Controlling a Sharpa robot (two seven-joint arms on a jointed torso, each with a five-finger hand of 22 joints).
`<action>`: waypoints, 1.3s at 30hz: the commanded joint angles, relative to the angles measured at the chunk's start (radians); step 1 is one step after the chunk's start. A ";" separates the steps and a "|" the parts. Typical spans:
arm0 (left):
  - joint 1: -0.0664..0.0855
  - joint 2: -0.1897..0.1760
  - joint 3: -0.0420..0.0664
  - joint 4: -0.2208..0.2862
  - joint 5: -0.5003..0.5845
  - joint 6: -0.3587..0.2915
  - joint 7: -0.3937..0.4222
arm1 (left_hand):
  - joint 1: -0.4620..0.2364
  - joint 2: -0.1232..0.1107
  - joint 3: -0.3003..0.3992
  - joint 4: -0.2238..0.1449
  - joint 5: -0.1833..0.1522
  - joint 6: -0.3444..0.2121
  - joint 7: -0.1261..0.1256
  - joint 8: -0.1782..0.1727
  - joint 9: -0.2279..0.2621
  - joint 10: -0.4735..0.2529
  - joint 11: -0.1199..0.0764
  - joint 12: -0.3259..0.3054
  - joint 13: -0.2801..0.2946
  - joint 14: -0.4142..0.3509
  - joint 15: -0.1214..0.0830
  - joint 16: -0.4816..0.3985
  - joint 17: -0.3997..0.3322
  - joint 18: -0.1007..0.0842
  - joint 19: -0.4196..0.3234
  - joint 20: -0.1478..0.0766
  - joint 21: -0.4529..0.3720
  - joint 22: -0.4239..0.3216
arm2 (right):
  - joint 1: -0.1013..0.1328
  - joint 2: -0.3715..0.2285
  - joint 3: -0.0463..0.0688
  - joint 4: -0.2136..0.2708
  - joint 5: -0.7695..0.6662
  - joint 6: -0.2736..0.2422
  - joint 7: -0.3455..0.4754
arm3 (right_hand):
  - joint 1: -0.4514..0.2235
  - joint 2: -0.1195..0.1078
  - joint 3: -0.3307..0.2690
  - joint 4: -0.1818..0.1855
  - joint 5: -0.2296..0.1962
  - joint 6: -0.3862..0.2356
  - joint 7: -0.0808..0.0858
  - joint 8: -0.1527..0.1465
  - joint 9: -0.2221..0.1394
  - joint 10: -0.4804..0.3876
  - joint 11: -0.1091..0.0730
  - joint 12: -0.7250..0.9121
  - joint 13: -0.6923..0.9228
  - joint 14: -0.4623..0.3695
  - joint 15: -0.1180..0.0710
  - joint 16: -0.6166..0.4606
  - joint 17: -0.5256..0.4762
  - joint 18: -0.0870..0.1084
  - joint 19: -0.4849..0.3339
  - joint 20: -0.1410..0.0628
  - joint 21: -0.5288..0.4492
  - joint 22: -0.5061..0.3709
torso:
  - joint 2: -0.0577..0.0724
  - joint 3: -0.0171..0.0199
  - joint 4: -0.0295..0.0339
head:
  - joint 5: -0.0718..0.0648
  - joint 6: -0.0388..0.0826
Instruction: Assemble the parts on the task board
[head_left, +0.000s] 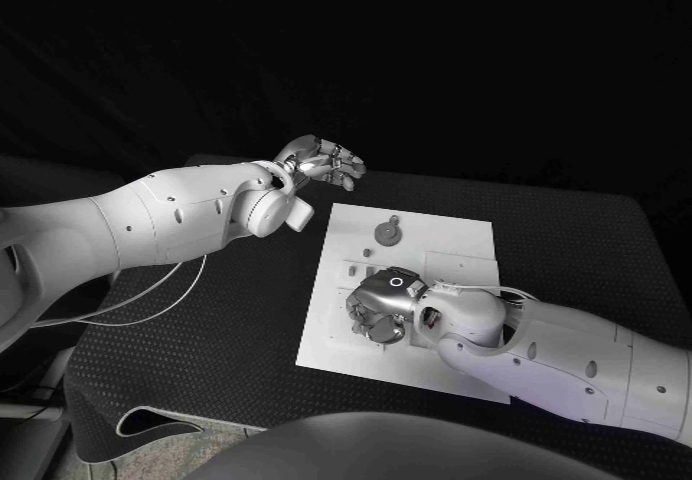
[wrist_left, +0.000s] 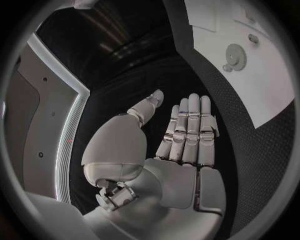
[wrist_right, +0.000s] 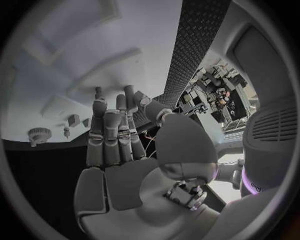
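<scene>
Lower left of the flat white task board at frame centre hidden under the silver right hand, fingers curled down, grip impossible to tell. One round grey gear part visible, upper board; silver left hand upper left, fingers straight, holding nothing

The task board looks like a smooth, matt white plate, probably plastic. The bench carries a black covering with a fine dimpled, rubbery-looking texture, matt throughout. The gear-shaped part appears grey with a toothed rim and dull finish. Both arms have glossy white plastic shells. The left robot hand and right robot hand show silvery, metallic-looking segments with a satin sheen.
</scene>
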 joint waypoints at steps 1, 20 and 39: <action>0.001 0.000 0.001 0.002 0.006 0.012 0.007 | -0.006 0.004 -0.006 0.000 0.004 -0.008 -0.001 0.006 -0.001 -0.008 0.001 0.000 -0.001 0.007 -0.003 -0.005 0.002 0.000 -0.003 0.003 0.001 -0.002 | 0.000 0.002 0.000 0.000 0.033 0.013 0.021 | -0.024 -0.031 -0.010 0.001 0.004 -0.017 0.008 -0.011 -0.010 -0.022 0.010 -0.012 -0.004 -0.006 0.013 -0.005 0.002 -0.002 -0.003 0.006 -0.005 0.016 | 0.000 0.0004 0.0001 | -0.001 0.000; 0.002 -0.002 0.001 0.001 0.006 0.014 0.006 | -0.007 0.006 -0.006 0.001 0.004 -0.009 -0.001 0.006 -0.002 -0.009 0.002 0.000 -0.001 0.007 -0.002 -0.007 0.004 0.000 -0.003 0.003 0.001 -0.003 | 0.001 -0.049 0.001 0.039 0.077 -0.150 0.035 | -0.029 -0.055 -0.016 -0.002 0.003 -0.050 0.023 -0.030 -0.021 -0.043 0.019 -0.026 -0.006 -0.009 0.022 0.005 0.011 -0.002 0.001 0.004 -0.004 0.018 | -0.001 0.0005 0.0005 | -0.011 0.000; 0.002 -0.005 0.001 -0.004 0.011 0.010 0.010 | -0.008 0.006 -0.006 0.002 0.004 -0.009 -0.001 0.007 -0.002 -0.008 0.002 0.000 -0.002 0.007 -0.003 -0.008 0.006 0.000 -0.003 0.003 0.002 -0.004 | 0.160 -0.348 0.072 0.137 0.782 -0.073 -0.084 | -0.097 -0.036 -0.062 0.070 0.003 -0.041 -0.022 0.010 0.045 -0.051 -0.069 0.620 0.759 0.083 -0.063 0.064 0.055 -0.002 0.107 -0.044 0.009 0.008 | -0.010 -0.0014 -0.0147 | -0.042 0.000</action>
